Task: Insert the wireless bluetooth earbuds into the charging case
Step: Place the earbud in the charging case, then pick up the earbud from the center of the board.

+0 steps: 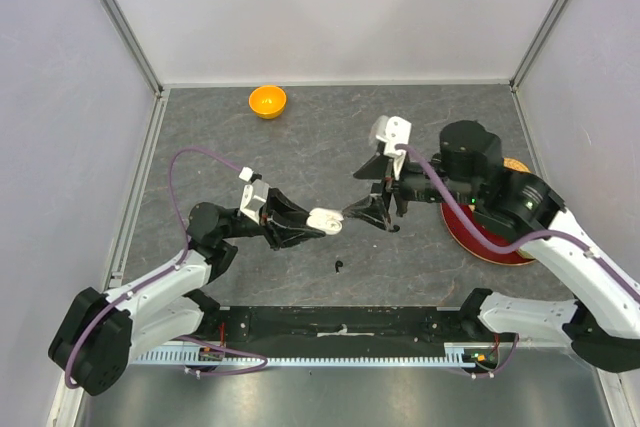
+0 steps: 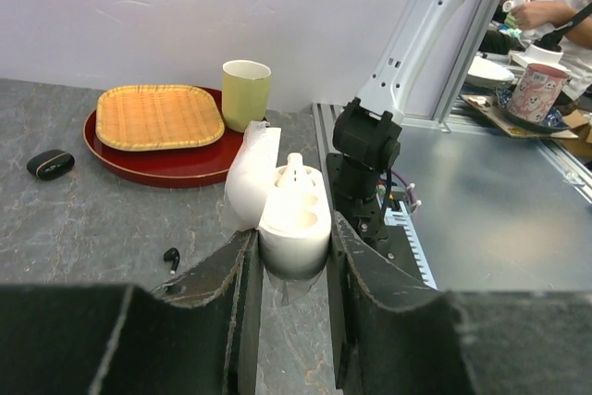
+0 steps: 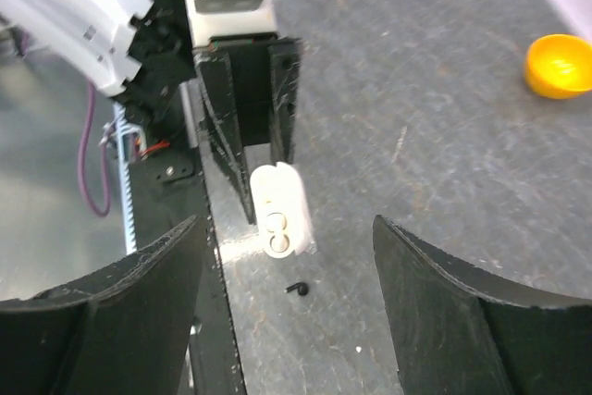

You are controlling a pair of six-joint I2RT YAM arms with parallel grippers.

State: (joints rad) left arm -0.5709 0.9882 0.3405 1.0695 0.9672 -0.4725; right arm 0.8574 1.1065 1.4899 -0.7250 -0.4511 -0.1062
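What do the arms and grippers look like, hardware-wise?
Both match. The left arm and right arm have white link shells with black joint housings. A purple cable loops along each. Each wrist carries a white camera mount. The left gripper and right gripper have black wedge-shaped fingers with scuffed edges. No sleeves or readable markings are visible.

A: Left gripper (image 2: 292,245) status?
B: Both fingers pressed on the white charging case (image 2: 294,224), lid swung open leftward. White earbud (image 2: 295,173) seated in the far well; the near well shows hollow.
A: Table?
B: Black earbud (image 2: 172,257) lies just left of the left finger. Black charging case (image 2: 50,164) sits far left, ahead, near the red tray (image 2: 185,174).
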